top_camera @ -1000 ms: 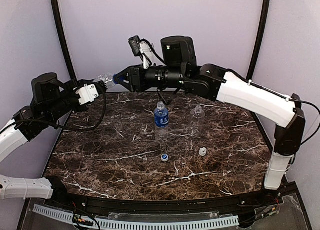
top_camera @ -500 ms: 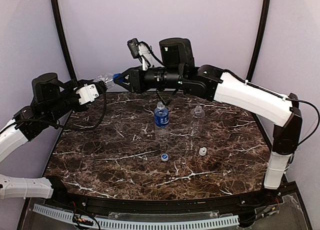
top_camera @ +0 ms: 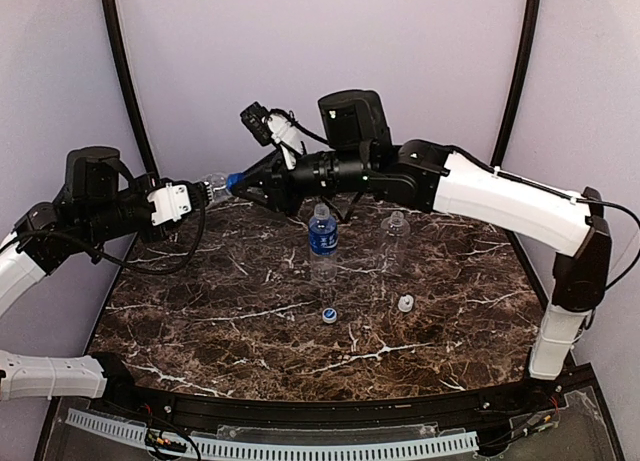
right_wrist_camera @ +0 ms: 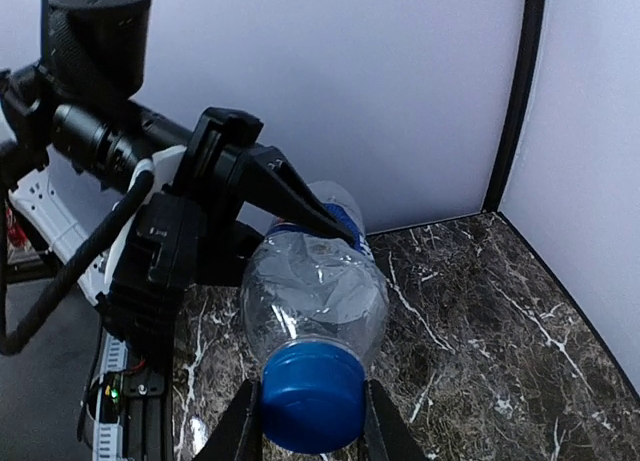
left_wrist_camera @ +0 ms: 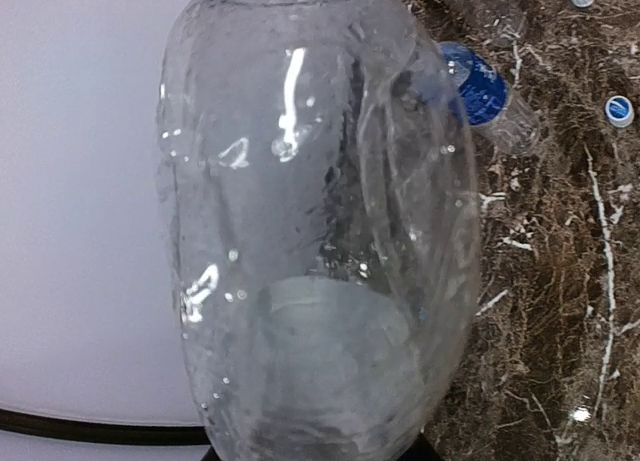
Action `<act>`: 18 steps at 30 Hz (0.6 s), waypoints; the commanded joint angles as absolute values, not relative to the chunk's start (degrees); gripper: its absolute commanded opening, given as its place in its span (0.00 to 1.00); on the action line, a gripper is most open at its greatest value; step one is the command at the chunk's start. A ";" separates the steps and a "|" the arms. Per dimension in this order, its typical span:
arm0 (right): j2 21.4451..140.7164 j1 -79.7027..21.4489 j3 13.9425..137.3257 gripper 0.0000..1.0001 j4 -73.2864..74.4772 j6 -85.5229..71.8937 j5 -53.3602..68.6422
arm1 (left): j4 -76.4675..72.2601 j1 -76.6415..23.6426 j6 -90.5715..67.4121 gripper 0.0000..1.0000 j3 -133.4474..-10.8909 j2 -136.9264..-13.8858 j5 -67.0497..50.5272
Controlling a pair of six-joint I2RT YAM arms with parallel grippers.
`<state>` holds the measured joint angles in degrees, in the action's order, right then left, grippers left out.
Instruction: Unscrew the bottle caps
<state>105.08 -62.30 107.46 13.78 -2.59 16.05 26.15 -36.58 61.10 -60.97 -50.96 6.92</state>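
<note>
Hanging in the air over the far left part of the table, the held bottle lay roughly level between the two arms, clear of the marble top. The left claw was closed on its body; in the right wrist view its black fingers pressed against the crumpled clear plastic on the side away from the neck. The right claw was clamped narrowly on the blue cap, one finger on each side of it, with the cap seated on the neck. From the left wrist camera the bottle's clear wall filled about half the view.

Two more bottles stood upright near the middle of the table, apart from each other: the labelled bottle with its blue wrap, and the plain bottle to its right. Neither showed a cap on its neck. Nearer the arm bases two caps lay loose on the marble: the left loose cap just in front of the labelled bottle, and the white right loose cap in front of the plain one.
</note>
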 commanded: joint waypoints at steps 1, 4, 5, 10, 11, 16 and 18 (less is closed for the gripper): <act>101.36 -67.41 102.79 0.00 15.74 21.70 20.61 | 46.08 -37.62 58.84 0.23 -64.75 -51.80 -14.63; 98.68 -71.42 96.49 0.00 17.58 36.20 20.16 | 51.98 -37.60 57.64 0.22 -66.65 -52.29 -21.81; 97.93 -72.94 94.16 0.00 17.47 41.22 18.59 | 52.75 -37.55 57.47 0.22 -66.81 -52.38 -23.40; 97.19 -78.94 88.00 0.00 16.74 58.53 4.35 | 55.34 -37.61 56.96 0.19 -65.95 -52.46 -25.74; 97.40 -79.61 87.67 0.00 16.78 61.05 1.17 | 55.31 -37.55 56.95 0.19 -65.80 -52.34 -25.82; 97.25 -82.87 84.13 0.00 10.18 73.91 -12.88 | 55.37 -37.62 56.50 0.19 -64.99 -51.93 -26.01; 96.76 -83.05 82.73 0.00 6.58 76.36 -14.47 | 55.09 -37.61 56.33 0.19 -64.71 -51.68 -26.01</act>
